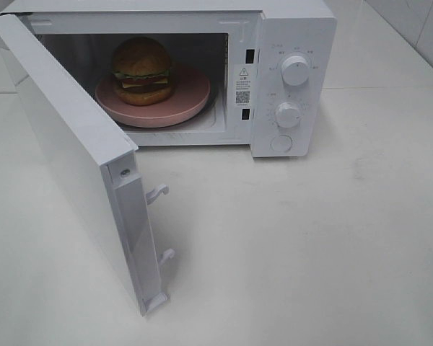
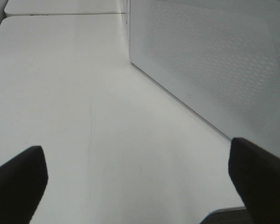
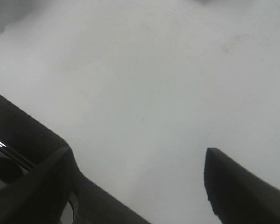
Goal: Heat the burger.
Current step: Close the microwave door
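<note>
- Burger [image 1: 143, 70]: whole and upright, standing on a round pink plate [image 1: 191, 101] inside the microwave cavity.
- Microwave [image 1: 292, 29]: white, standing on the white table [image 1: 346, 252]. Its door [image 1: 65, 166] is swung wide open on the left of the high view.
- Control panel: an upper knob [image 1: 295, 71] and a lower knob [image 1: 288, 114], with a round button [image 1: 281, 143] beneath them.
- Left gripper [image 2: 137, 175]: dark fingers spread wide with nothing between them, over bare table near a white dotted panel [image 2: 214, 60].
- Right gripper [image 3: 135, 177]: fingers apart, holding nothing, over bare table.
</note>
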`<state>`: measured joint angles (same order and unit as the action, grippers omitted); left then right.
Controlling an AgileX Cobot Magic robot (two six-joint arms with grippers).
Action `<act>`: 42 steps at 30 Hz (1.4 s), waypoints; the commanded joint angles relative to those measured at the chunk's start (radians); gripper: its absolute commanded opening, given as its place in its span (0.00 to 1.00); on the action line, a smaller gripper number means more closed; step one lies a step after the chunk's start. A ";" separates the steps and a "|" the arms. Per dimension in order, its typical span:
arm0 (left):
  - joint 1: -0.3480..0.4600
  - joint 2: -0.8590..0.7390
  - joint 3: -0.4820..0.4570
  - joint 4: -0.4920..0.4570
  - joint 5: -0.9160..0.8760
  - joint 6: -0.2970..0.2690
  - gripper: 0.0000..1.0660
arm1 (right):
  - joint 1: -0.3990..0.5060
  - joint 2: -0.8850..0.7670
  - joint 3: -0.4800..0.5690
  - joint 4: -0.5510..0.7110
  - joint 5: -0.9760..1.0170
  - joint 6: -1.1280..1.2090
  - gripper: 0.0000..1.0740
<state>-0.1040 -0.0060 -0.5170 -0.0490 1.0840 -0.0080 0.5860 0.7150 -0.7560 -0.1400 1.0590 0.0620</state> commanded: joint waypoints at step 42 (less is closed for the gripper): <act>-0.002 -0.003 0.000 -0.006 -0.014 0.001 0.92 | -0.480 -0.748 0.258 0.155 -0.062 0.012 0.70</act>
<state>-0.1040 -0.0060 -0.5170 -0.0490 1.0840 -0.0080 0.1180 -0.0030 -0.5030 0.0110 1.0190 0.0790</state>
